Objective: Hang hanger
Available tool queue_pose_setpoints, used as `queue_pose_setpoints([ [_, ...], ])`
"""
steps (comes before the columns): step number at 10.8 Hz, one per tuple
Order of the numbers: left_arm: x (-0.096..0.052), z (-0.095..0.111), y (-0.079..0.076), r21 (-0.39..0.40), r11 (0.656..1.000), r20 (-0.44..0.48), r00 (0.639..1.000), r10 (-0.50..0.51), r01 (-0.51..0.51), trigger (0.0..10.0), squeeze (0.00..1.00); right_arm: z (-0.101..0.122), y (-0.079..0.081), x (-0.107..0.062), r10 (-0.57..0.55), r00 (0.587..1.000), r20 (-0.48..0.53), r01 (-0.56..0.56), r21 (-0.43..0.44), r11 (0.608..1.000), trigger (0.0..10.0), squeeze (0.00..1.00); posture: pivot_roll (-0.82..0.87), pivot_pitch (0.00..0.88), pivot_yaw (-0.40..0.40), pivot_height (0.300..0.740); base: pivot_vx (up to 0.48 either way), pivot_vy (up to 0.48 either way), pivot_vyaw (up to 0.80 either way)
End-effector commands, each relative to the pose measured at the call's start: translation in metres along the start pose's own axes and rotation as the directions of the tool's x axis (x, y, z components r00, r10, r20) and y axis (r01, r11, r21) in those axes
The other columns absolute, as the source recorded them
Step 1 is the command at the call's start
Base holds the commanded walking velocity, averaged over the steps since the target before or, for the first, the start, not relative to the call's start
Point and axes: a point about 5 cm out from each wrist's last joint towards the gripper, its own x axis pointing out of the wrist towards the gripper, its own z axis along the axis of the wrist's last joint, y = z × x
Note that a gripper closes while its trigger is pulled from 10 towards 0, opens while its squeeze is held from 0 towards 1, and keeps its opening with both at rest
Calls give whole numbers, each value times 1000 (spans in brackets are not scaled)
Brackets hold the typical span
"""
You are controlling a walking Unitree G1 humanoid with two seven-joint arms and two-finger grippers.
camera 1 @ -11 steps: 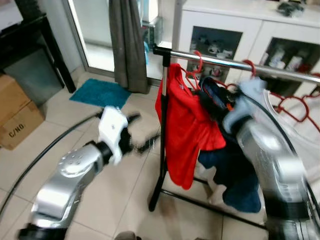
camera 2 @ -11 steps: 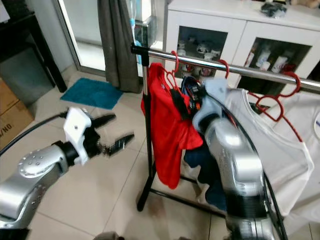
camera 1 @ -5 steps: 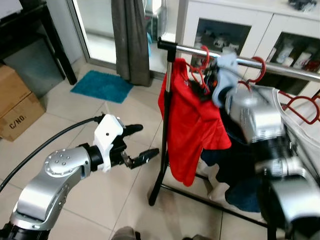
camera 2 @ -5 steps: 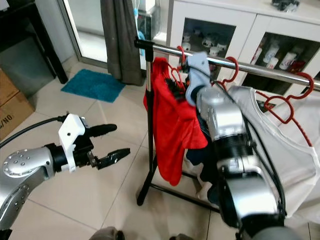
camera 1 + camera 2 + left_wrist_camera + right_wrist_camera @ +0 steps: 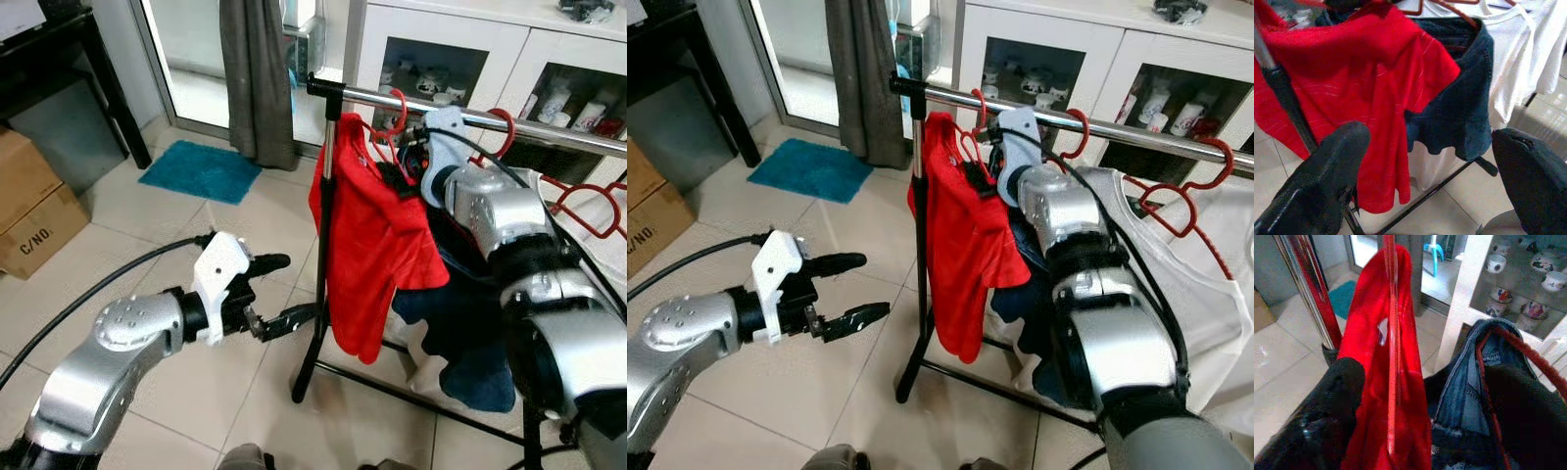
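Note:
A red hanger carrying a red shirt hangs by its hook on the chrome rail near the rack's left post. My right gripper is up at the rail, open, its black fingers on either side of the hanger's wire and the shirt's collar. A denim garment and a white shirt hang further right on other red hangers. My left gripper is open at knee height, just left of the rack post, pointing at the red shirt.
Behind the rack stands a white cabinet with glass doors. A grey curtain, a teal mat, a cardboard box and a dark table lie to the left. The rack's black base bar crosses the tiled floor.
My right arm has moved sideways and slightly down to the hanger at the rail. My left gripper has drifted slightly lower and closer to the rack post.

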Motion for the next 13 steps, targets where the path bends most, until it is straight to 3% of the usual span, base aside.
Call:
queue_pose_setpoints([
  [1,2,3,-2,11,1000,-4,1000,-22,22,10000,953,9,-2,-1,10,999,32,-11,9,1000,0,0,149,15,22,740,0,0,0],
  [6,6,8,-4,21,999,19,999,-43,43,10000,953,6,-1,5,12,999,34,-16,95,995,0,0,150,17,21,740,0,0,0],
  [13,8,12,-4,38,998,19,998,-59,58,10000,945,3,13,12,27,999,40,-32,139,990,0,0,160,16,19,740,0,0,0],
])
